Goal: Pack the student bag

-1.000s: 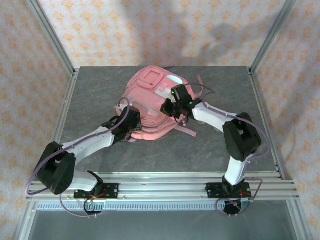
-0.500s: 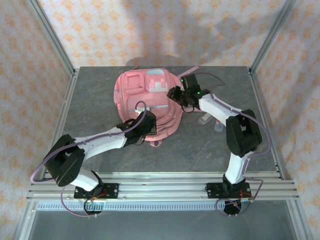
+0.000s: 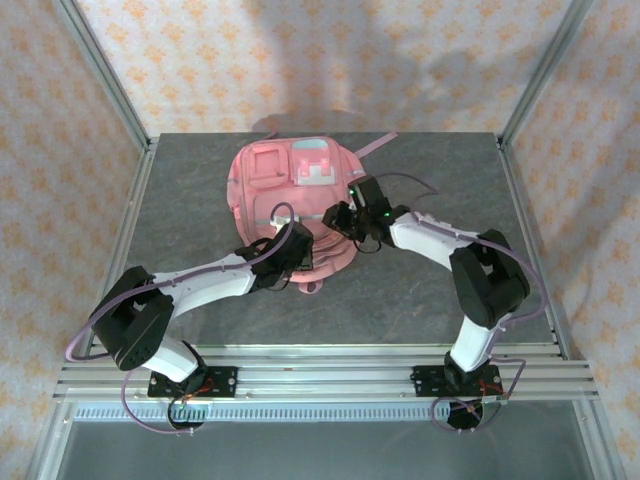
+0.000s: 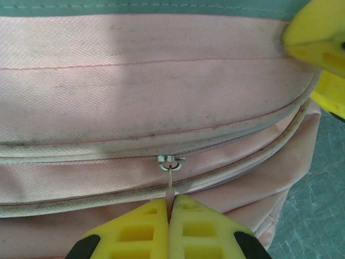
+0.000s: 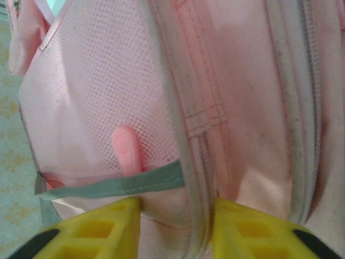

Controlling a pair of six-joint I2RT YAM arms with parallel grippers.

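The student bag (image 3: 290, 185) is a pink backpack lying front-up at the back middle of the table. My left gripper (image 3: 290, 252) is at its near edge, and in the left wrist view it (image 4: 170, 208) is shut on the zip pull (image 4: 170, 186) hanging from a metal slider (image 4: 171, 160). My right gripper (image 3: 340, 216) is at the bag's right side. In the right wrist view its jaws (image 5: 175, 216) are closing on a piped seam of the bag (image 5: 242, 108) beside a mesh side pocket (image 5: 97, 91) that holds a small pink piece (image 5: 126, 148).
The bag lies on a grey table (image 3: 200, 180) fenced by aluminium posts (image 3: 105, 75), with rails (image 3: 330, 360) along the near edge. A pink strap (image 3: 375, 143) trails off the bag's far right. Bare table lies left and right of the bag.
A second ago the bag was bunched up on the table; now it lies flat, front up. The right gripper has moved from its far right edge down its right side and is closing on the seam.
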